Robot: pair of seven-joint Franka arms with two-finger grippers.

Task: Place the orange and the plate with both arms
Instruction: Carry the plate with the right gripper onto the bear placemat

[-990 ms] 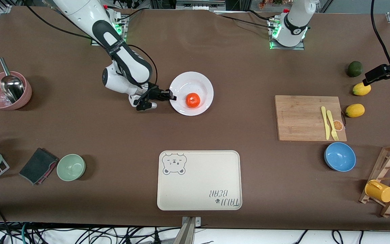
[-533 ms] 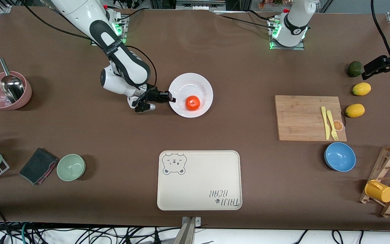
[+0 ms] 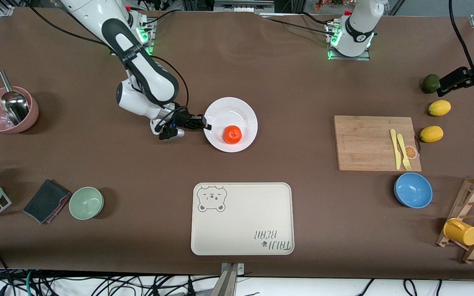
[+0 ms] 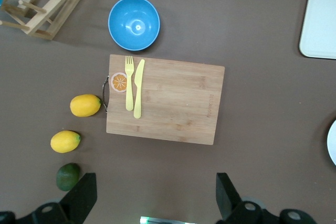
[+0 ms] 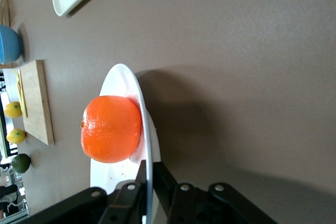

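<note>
We judge the carrying step underway: the right gripper [image 3: 206,126] pinches the rim of the round glossy white plate [image 3: 241,107], mid-frame, the small bright orange [image 3: 233,134] riding on it. Next, we'd keep it level toward the cream bear-printed tray [image 3: 241,219]. The left gripper [image 4: 156,195], spread empty, waits; its fingertips are cut off.

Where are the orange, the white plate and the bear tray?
orange [image 3: 233,134], front view, middle of the fruit.
white plate [image 3: 233,112], front view, bare inside above the orange.
bear tray [image 3: 245,213], front view, plain middle.
</note>
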